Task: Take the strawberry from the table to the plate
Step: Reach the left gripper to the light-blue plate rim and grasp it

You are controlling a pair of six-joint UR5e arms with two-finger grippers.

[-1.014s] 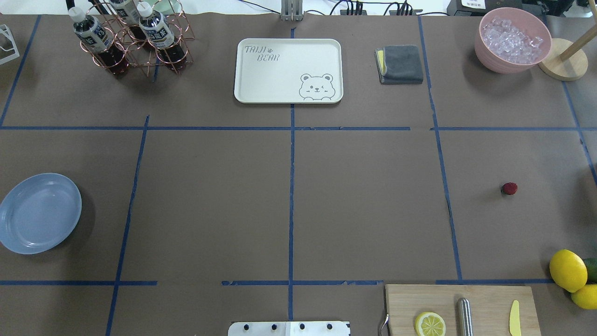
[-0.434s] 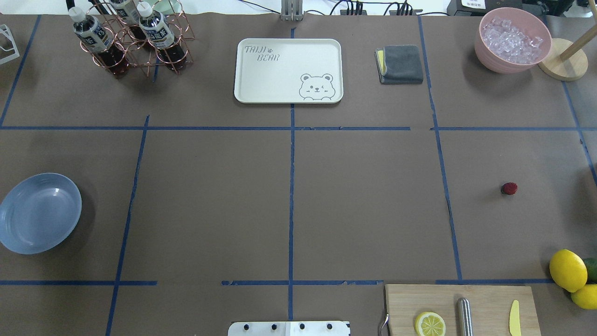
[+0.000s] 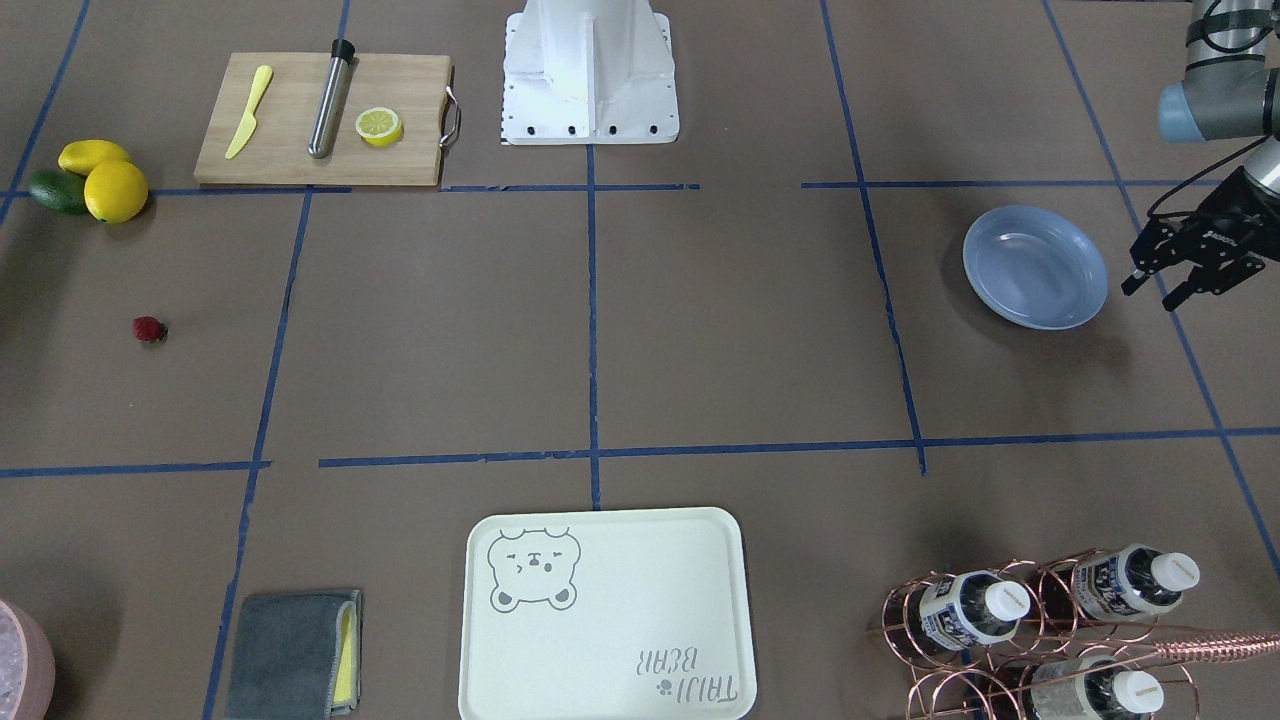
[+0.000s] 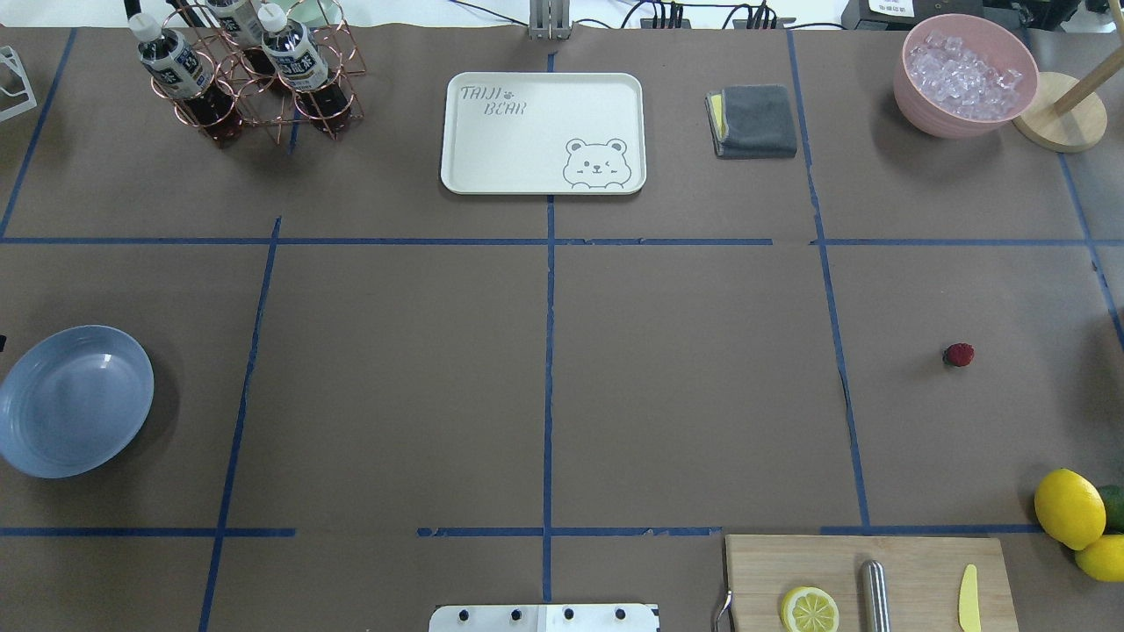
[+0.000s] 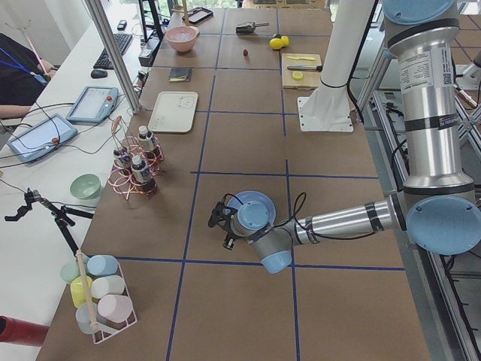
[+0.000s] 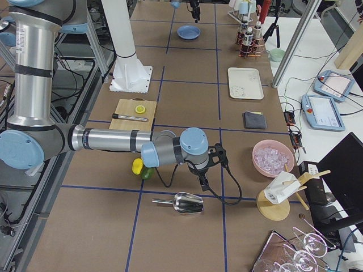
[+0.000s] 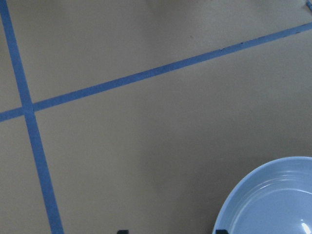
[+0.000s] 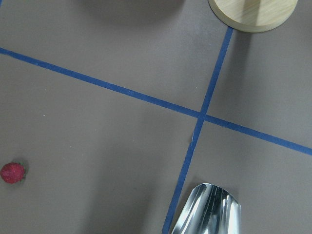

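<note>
We look down on a brown paper counter [image 4: 685, 377] marked into rectangles by blue tape lines [image 4: 549, 351].

Nearest the robot's base, on its right, a wooden cutting board [image 4: 922, 570] carries a lemon half [image 4: 810, 609], a steel rod [image 4: 873, 597] and a yellow knife [image 4: 968, 599]. Two whole lemons [image 4: 1069, 508] sit just beyond the board's right end.

Further out on the same side, the strawberry [image 4: 958, 355] lies alone on bare paper, touched by nothing. It is well apart from the plate [image 4: 75, 401], which is empty at the counter's left edge.

The left tool [image 3: 1152, 290] hangs just beside the plate's outer rim without touching it. Its jaws stand partly open and hold nothing.

The right tool [image 6: 203, 184] hangs over the counter's right end, near a steel scoop [image 6: 187, 203]. Its wrist camera catches the strawberry at the edge of its view. This tool is spread wide.

Along the far side stand a copper bottle rack [image 4: 255, 79], a cream bear tray [image 4: 544, 114], a folded grey cloth [image 4: 757, 120] and a pink bowl [image 4: 913, 96] of ice.
</note>
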